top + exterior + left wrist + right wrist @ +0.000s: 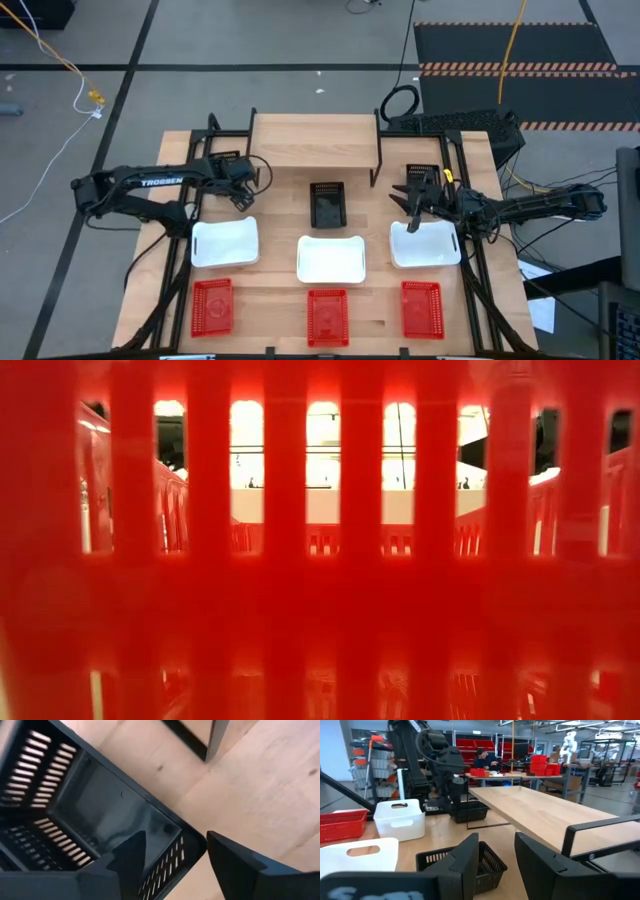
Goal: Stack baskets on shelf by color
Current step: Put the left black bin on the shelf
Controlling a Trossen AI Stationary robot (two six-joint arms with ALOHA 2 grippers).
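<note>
Left gripper (172, 857), fingers wide, straddles the near wall of a black basket (95, 810) beside the shelf (315, 140); right gripper (495, 855) waits, fingers apart.

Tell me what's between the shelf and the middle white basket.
A black basket; the high view shows it.

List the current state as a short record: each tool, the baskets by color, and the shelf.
left tool: open, fingers astride one wall of the left black basket
right tool: open, holding nothing, beside the right black basket
centre black basket: on the table in front of the shelf
white baskets: three in a row, unstacked
red baskets: three in the near row, unstacked
shelf: no basket on it
</note>
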